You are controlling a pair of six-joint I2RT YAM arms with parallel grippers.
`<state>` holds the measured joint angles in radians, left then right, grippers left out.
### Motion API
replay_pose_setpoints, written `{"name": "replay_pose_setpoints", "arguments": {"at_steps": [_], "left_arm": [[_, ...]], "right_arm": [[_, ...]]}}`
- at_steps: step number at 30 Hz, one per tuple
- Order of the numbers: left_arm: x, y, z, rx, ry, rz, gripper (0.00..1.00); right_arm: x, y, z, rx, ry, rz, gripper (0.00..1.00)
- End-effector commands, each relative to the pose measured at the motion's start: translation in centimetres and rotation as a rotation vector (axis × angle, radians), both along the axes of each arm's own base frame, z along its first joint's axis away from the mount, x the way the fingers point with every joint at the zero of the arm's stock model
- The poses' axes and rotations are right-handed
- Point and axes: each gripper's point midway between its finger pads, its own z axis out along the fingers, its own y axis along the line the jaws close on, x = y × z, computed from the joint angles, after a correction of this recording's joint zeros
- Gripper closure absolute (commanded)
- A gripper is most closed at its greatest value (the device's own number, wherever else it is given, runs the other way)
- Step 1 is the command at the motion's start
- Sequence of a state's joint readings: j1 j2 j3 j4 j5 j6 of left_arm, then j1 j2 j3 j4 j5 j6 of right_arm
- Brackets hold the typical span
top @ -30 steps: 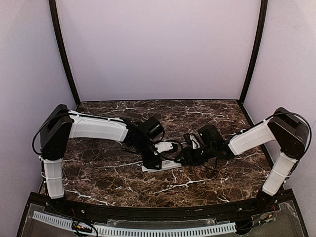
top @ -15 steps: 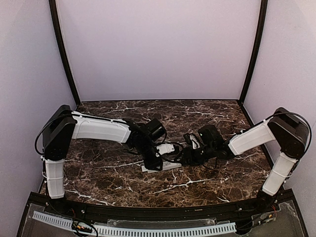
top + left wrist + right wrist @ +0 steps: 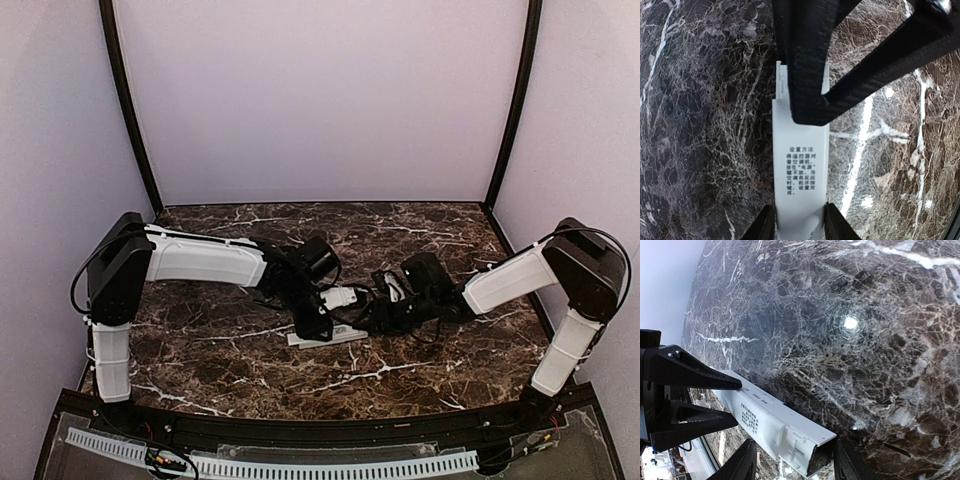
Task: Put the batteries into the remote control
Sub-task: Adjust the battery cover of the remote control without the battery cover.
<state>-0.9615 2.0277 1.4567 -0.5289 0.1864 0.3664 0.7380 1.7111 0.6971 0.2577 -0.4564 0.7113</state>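
Note:
The white remote control [image 3: 335, 337] lies flat on the marble table [image 3: 420, 230], between both grippers. In the left wrist view the remote [image 3: 800, 175] shows a printed label. My left gripper [image 3: 800, 227] is shut on its near end, one jaw against each side. In the right wrist view the remote [image 3: 765, 420] shows an open dark end. My right gripper [image 3: 795, 452] straddles that end, with bare marble showing between one finger and the remote. Both grippers show from above, left [image 3: 312, 325] and right [image 3: 368, 318]. The batteries are out of view.
The right gripper's black fingers [image 3: 807, 60] cover the remote's far end in the left wrist view. The left gripper's fingers [image 3: 690, 375] show at the left of the right wrist view. Pale walls and black posts [image 3: 130, 120] enclose the table.
My left gripper has shifted a little to the right, along the remote and toward the right gripper. The remote and the right arm have barely moved.

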Motion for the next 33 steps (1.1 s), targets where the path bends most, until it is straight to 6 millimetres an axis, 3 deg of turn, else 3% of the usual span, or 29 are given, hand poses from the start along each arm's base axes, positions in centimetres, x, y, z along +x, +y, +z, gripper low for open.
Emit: {"name": "replay_pose_setpoints", "arguments": {"at_steps": [1,33], "left_arm": [[-0.3,-0.5,0.5,-0.006,0.007,-0.023,0.67],[-0.5,-2.0,0.3,-0.019,0.011,-0.037,0.67]], "right_arm": [[-0.4,0.2,0.4,0.016,-0.010,0.020,0.49],[-0.5,0.1,-0.6,0.014,0.013,0.016,0.51]]}}
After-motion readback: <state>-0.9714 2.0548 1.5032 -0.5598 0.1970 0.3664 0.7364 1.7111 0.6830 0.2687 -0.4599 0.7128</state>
